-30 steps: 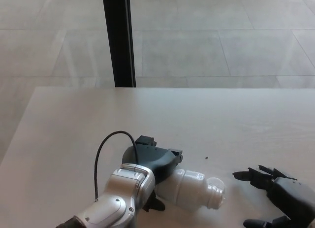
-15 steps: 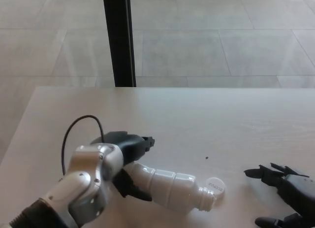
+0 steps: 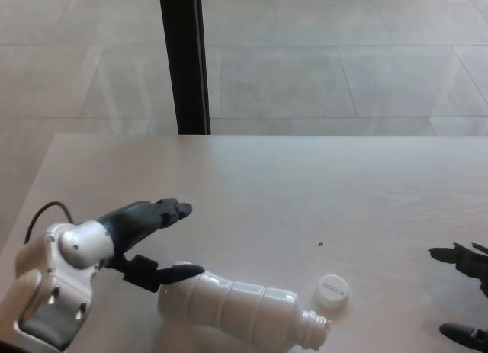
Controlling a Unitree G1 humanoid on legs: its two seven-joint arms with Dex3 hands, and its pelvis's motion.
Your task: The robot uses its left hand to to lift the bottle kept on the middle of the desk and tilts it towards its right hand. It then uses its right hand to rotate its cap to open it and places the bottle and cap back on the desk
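Observation:
A white plastic bottle [image 3: 236, 309] lies on its side on the pale desk [image 3: 305, 185], its open neck pointing right. Its white cap [image 3: 332, 290] rests flat on the desk just beyond the neck. My left hand [image 3: 145, 239] is open at the left, fingers spread, its lower finger near the bottle's base but not gripping it. My right hand [image 3: 467, 292] shows only at the right edge, fingers apart, holding nothing.
A black vertical post [image 3: 184, 59] stands behind the desk's far edge. Beyond lies a tiled floor [image 3: 343, 56]. A small dark speck [image 3: 320, 244] sits on the desk above the cap.
My left hand has let go of the bottle and drawn back to the left. The bottle now lies flat on the desk. My right hand has pulled away toward the right edge.

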